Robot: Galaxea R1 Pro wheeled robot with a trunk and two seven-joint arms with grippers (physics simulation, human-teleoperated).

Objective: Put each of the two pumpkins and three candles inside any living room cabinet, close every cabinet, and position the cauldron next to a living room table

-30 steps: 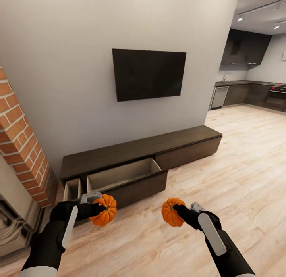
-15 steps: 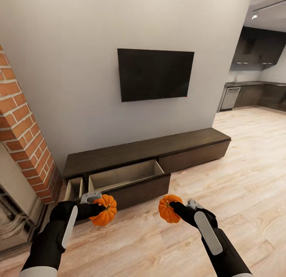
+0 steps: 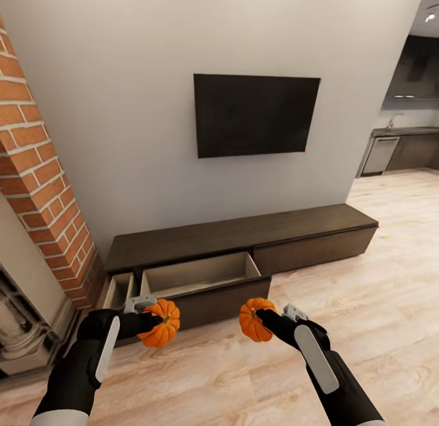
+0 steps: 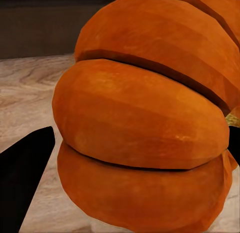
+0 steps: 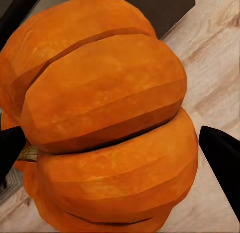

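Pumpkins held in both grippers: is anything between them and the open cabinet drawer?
Nothing visible. The left gripper holds one pumpkin and the right gripper the other pumpkin, both over bare wooden floor just short of the open drawer, whose pale interior looks empty.

Head high; wrists close (on pumpkins (image 4: 140,123)).
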